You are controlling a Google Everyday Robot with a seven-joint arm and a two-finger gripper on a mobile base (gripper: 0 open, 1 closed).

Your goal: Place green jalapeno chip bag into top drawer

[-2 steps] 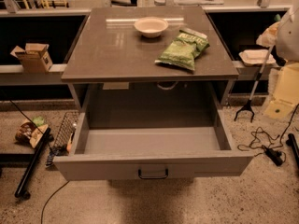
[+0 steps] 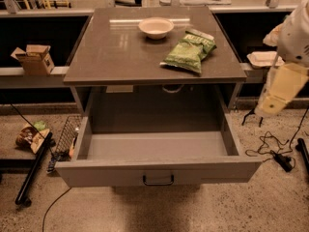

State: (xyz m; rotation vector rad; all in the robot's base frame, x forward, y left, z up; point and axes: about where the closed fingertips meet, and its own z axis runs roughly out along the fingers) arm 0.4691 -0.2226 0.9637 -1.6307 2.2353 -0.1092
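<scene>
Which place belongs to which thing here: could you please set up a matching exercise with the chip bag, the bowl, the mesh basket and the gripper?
Things:
1. green jalapeno chip bag
2. cream bowl
3. wire mesh basket
4. gripper

Places:
A. on the floor, left of the open top drawer
B. at the right edge of the view, beside and off the tabletop
C. back centre of the tabletop
D. right part of the tabletop, nearer the front than the bowl

Pairs: 1-D, 2-C, 3-A, 4-B.
</scene>
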